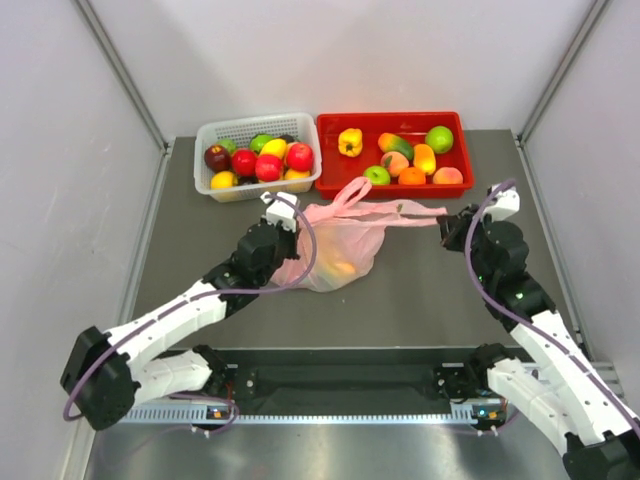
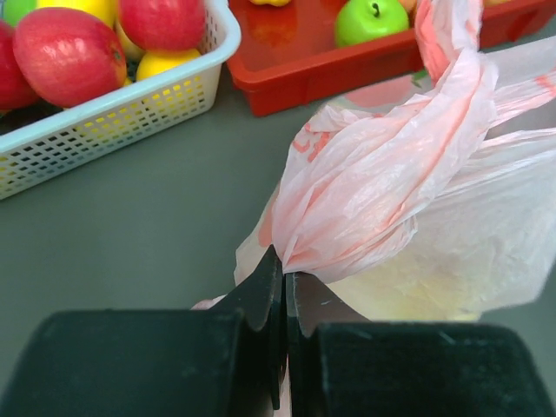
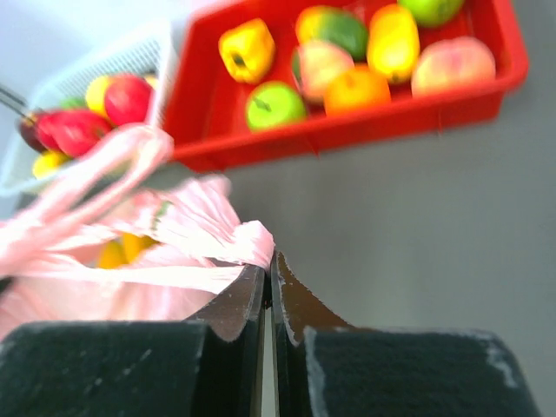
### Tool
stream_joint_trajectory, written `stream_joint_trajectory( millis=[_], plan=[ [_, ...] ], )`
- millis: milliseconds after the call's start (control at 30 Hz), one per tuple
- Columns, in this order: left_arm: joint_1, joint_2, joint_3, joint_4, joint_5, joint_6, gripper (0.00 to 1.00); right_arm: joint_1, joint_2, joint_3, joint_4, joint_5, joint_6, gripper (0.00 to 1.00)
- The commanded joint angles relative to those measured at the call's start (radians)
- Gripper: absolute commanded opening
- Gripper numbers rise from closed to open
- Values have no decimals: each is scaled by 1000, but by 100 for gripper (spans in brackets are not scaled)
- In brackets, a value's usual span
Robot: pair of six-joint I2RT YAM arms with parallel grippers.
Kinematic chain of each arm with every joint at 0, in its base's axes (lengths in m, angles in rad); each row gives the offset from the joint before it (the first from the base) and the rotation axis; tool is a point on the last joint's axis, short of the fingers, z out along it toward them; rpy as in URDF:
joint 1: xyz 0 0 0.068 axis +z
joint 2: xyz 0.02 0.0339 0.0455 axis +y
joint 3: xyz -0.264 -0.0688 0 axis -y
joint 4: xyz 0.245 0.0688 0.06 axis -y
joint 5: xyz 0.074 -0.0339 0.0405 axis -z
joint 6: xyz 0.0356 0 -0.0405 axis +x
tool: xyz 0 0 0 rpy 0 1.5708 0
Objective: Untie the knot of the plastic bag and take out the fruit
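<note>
On the grey tabletop [image 1: 420, 295], just in front of the white basket [image 1: 255, 120] and the red tray [image 1: 390, 117], lies the pink plastic bag [image 1: 335, 250], between my two arms. My left hand [image 2: 284, 265] is at the left side of the bag. Its two black fingers are pressed together with no gap that I can see, and a fold of the thin pink plastic is pinched at their tips, so the bag rises in a crinkled bunch from this grip. My right hand [image 3: 270, 265] is at the right side, well apart from the left one. Its fingers are also closed to a very narrow slit, and they grip the end of a long strip of the bag [image 1: 415, 208] that is stretched flat toward it. One loop handle [image 1: 347, 193] stands open at the far side of the bag, close to the front wall of the tray. Through the plastic I see the fruit [image 1: 343, 267] only as a yellow and orange spot low in the bag; I cannot tell which pieces they are. The basket holds red apples [image 1: 299, 156] among other pieces, and the tray holds a green apple [image 1: 439, 138] in its far right corner.
</note>
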Motion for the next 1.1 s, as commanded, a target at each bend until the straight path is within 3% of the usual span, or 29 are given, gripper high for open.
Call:
stream_joint_trajectory(
  millis=[0, 300, 467, 667, 767, 933, 1033, 1067],
  plan=[
    [16, 70, 92, 196, -175, 17, 0, -21, 32, 128, -4, 107, -72, 0],
    [74, 399, 336, 478, -189, 115, 0, -108, 270, 372, 51, 74, -99, 0],
    [122, 460, 304, 726, -155, 112, 0, -153, 360, 492, 50, 28, -113, 0],
    [119, 345, -27, 921, -22, -58, 0, -154, 240, 342, 42, -38, -96, 0],
    [110, 271, -307, 1038, 44, -185, 1, -153, 123, 204, 30, -104, -75, 0],
    [53, 119, -557, 1139, 99, -287, 19, -153, -72, 18, -70, -141, -59, 0],
    [-5, -58, -661, 1094, 121, -321, 28, -153, -162, -37, -145, -143, -69, 0],
    [-22, -118, -679, 998, 133, -336, 31, -153, -179, -47, -162, -147, -76, 0]
  ],
)
